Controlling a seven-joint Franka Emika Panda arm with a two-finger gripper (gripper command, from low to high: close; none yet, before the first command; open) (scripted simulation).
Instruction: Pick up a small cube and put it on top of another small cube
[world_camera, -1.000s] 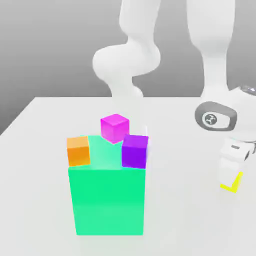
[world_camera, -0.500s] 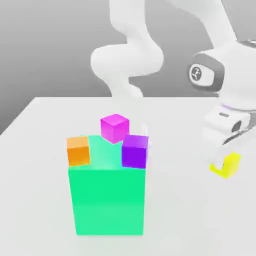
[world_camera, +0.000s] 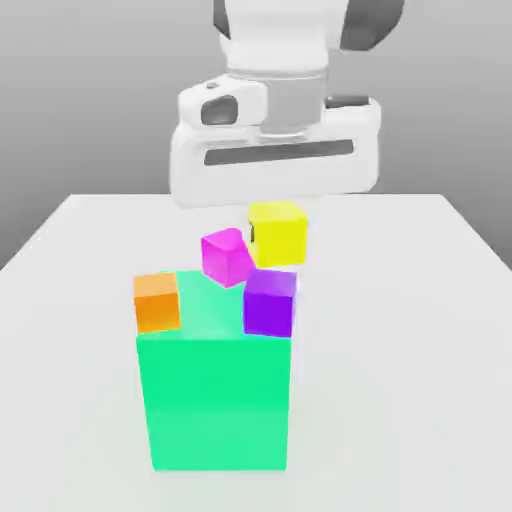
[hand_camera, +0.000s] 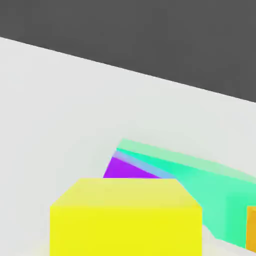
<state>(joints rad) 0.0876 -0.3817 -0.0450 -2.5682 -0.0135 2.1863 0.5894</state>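
Jaws (world_camera: 277, 215) state cannot tell, fingers hidden behind hand. Yellow cube (world_camera: 277, 233) just under hand, above purple cube (world_camera: 269, 302), beside tilted magenta cube (world_camera: 226, 257). Green block (world_camera: 215, 400), orange cube (world_camera: 157, 301) mid-bench (world_camera: 420, 330).

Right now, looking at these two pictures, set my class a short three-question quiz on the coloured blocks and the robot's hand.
1. True or false: the small bright yellow cube is resting on the white table.
2. How many small cubes sit on or against the big green block at its top?
3. Which small cube is nearest the yellow cube in the exterior view: A the orange cube, B the magenta cube, C the purple cube?

Key:
1. False; it hangs in the air just under the white gripper.
2. Three: orange, magenta, purple.
3. B.
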